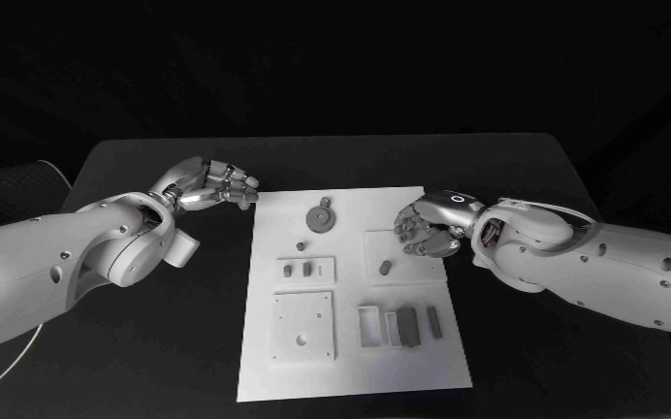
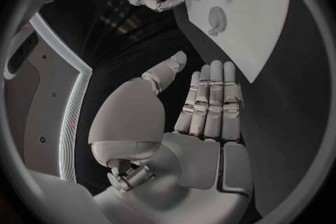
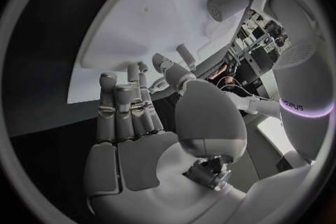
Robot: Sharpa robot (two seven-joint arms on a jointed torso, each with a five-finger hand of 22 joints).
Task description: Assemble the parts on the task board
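Task board [image 1: 357,361] lies mid counter [image 1: 140,162], grey parts [image 1: 405,325] on it. Left hand [image 1: 209,186] just off the board's far left corner, fingers straight and together, empty. Right hand [image 1: 431,225] over the board's right edge, fingers curled, empty

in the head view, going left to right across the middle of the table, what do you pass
Left hand → task board → round part → right hand.
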